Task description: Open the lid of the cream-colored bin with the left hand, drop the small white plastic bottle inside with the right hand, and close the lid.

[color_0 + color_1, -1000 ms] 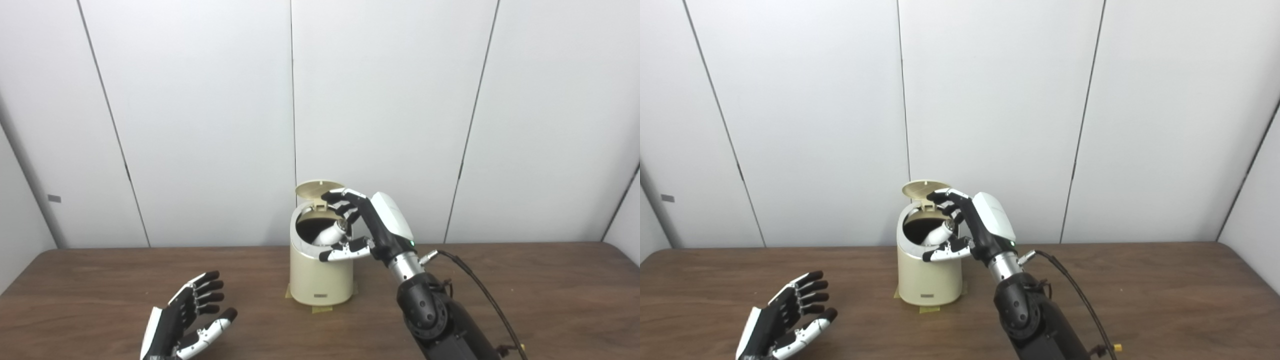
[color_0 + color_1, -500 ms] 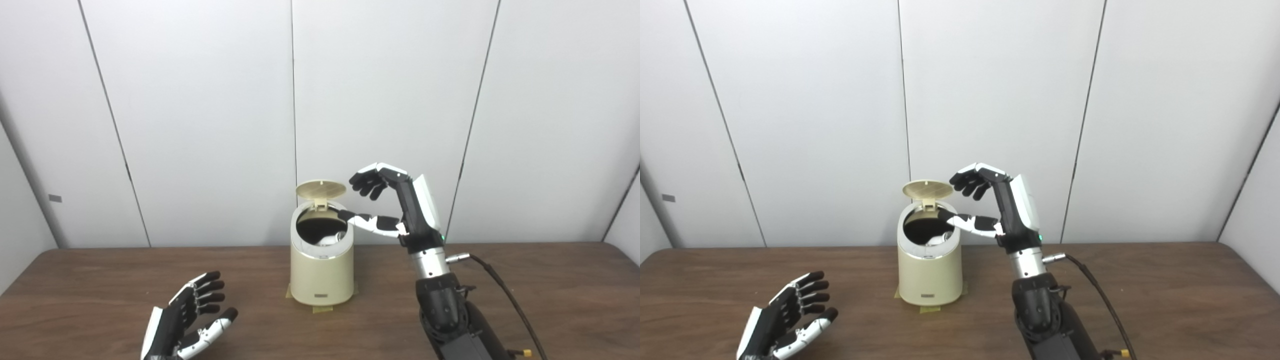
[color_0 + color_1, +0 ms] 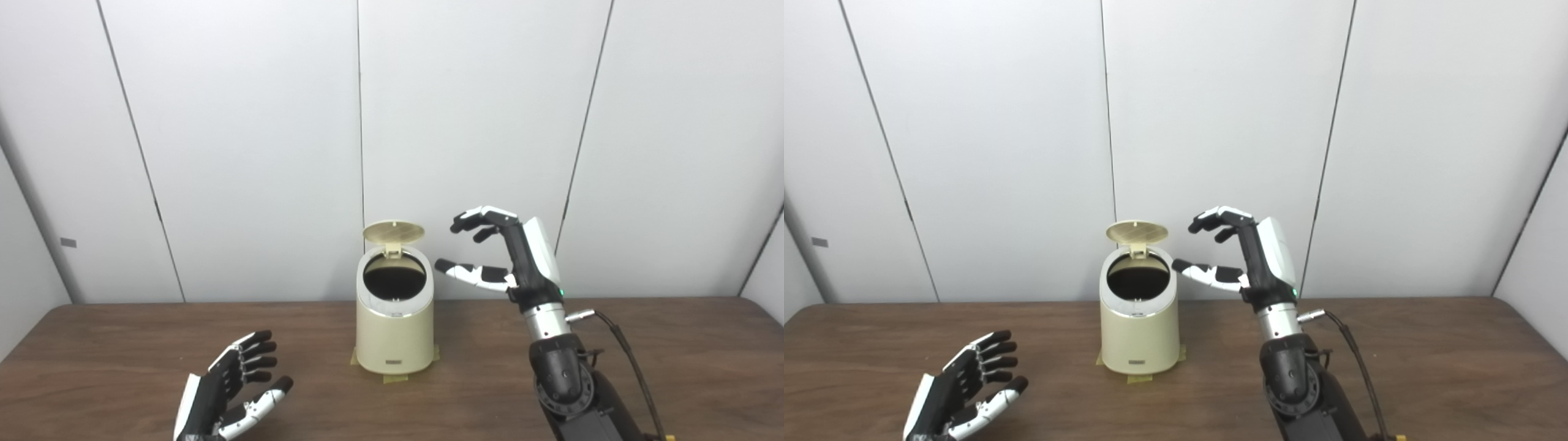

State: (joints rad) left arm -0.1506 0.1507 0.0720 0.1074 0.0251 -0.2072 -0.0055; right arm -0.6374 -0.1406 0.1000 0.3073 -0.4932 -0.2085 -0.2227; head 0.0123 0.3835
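Bright, even, diffuse light with no glare; soft faint shadows lie beneath the left hand [image 3: 226, 395]. Both views are slightly soft overall.

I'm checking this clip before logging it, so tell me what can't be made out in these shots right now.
- Contents of the cream-colored bin: both views show only a dark opening; its wall hides any bottle inside.
- Label on the bin's front, low down: too small to read in either view.
- Left hand: its wrist is cut off by the bottom edge.
- Right hand: open and empty, but its arm leaves the frame below.
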